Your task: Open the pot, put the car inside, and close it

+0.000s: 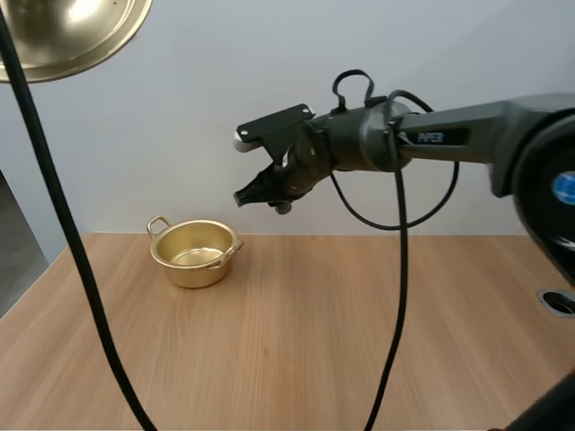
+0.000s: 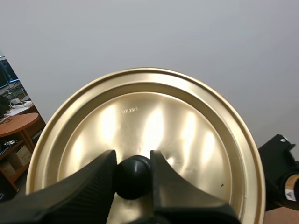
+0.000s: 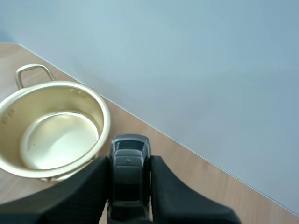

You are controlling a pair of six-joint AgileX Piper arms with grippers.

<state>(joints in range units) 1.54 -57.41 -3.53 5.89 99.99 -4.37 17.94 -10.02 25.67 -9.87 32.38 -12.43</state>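
A gold pot (image 1: 195, 252) stands open and empty on the wooden table (image 1: 296, 341) at the back left; its inside (image 3: 58, 140) looks bare. The gold lid (image 1: 67, 31) hangs high at the upper left. My left gripper (image 2: 133, 175) is shut on the lid's black knob (image 2: 133, 177), with the lid's gold face (image 2: 149, 135) behind it. My right gripper (image 1: 256, 193) hovers well above the table, to the right of the pot and higher. It is shut on a small dark toy car (image 3: 128, 170).
A round grommet (image 1: 559, 303) sits at the table's right edge. Light wood stretches in front of and to the right of the pot. A plain wall stands directly behind the table.
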